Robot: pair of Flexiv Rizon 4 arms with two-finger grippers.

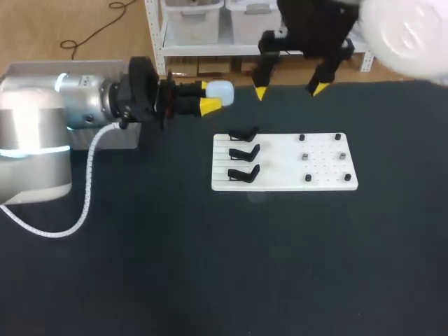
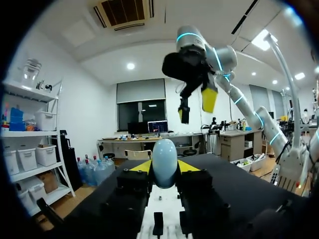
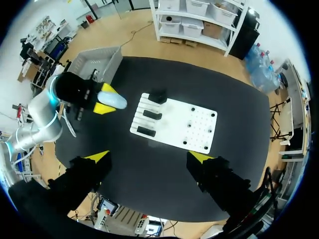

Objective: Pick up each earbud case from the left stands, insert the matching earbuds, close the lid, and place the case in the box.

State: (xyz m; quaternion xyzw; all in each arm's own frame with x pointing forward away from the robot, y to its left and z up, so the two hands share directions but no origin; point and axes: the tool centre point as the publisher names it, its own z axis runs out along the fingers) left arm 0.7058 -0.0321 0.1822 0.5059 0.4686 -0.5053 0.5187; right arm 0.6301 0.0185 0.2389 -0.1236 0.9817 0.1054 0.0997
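The left gripper (image 1: pixel 211 97), fingers closed on the pale earbud case (image 1: pixel 222 92), holds it aloft at ten o'clock of the white board (image 1: pixel 322 175), probably on its way to the box; the right gripper (image 1: pixel 288 91) hovers at twelve o'clock, fingers wide, empty.

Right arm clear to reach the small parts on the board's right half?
Probably yes: the right gripper hangs open past the far edge of the board, nothing between it and the small parts; the left gripper, shut on the case, sits clear.
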